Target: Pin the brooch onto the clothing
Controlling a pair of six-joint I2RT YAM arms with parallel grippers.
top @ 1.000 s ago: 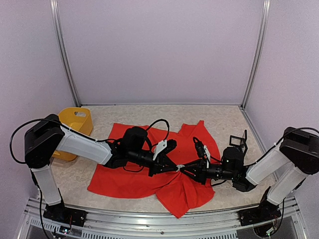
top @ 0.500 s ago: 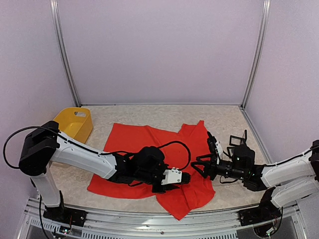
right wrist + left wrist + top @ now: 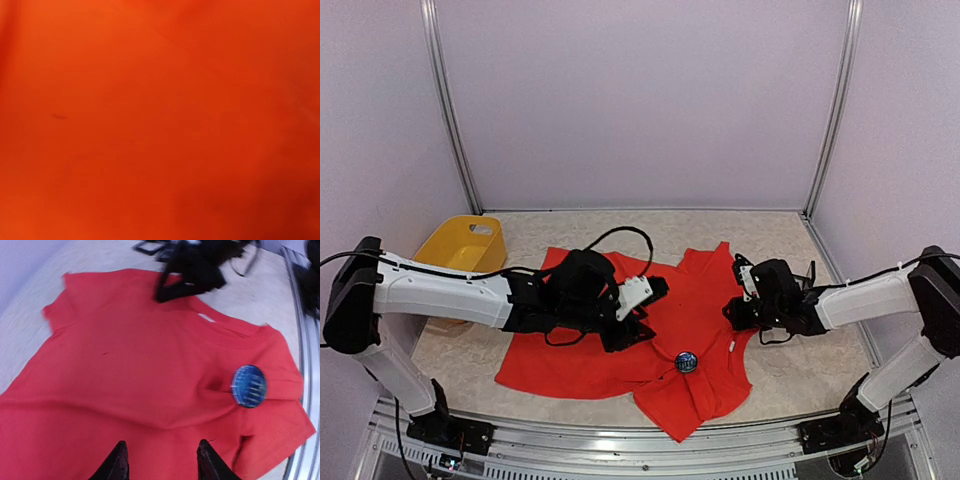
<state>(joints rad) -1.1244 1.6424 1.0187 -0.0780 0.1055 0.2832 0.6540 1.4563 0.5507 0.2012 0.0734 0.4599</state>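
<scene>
A plain bright red short-sleeved T-shirt (image 3: 555, 360) lies spread on the beige speckled worktop (image 3: 620, 230), between the two arms. The round blue brooch (image 3: 686, 361) rests on the near part of the shirt, a little below the neck opening and toward the near edge of the worktop. In the left wrist view the brooch (image 3: 248, 385) sits face up on the fabric (image 3: 125, 365), and shallow folds run toward it.

Gripper status:
- The left gripper (image 3: 642, 314) hovers over the middle of the shirt, near the brooch but apart from it. In the left wrist view its two black fingertips (image 3: 118, 463) stand spread with only red cloth between them. The left gripper (image 3: 161, 465) is released and carries nothing.
- The right gripper (image 3: 734, 312) is at the shirt's right side, close to the collar. Its wrist camera shows only red fabric (image 3: 160, 120) filling the view, with no fingers visible. The other views show it too dark and blurred to read. Whether it is released or clenched cannot be told.

Progress assessment: neither gripper holds the brooch, and the brooch sits on the garment. The folds gathered at it suggest the pin passes through the cloth, but the clasp is hidden beneath the disc, so this is not confirmed. On this evidence the pinning step looks done or very nearly done. What is likely left is straightening the shirt with both grippers.

A yellow plastic bin (image 3: 470, 245) stands at the far left of the worktop, beside the hem.
</scene>
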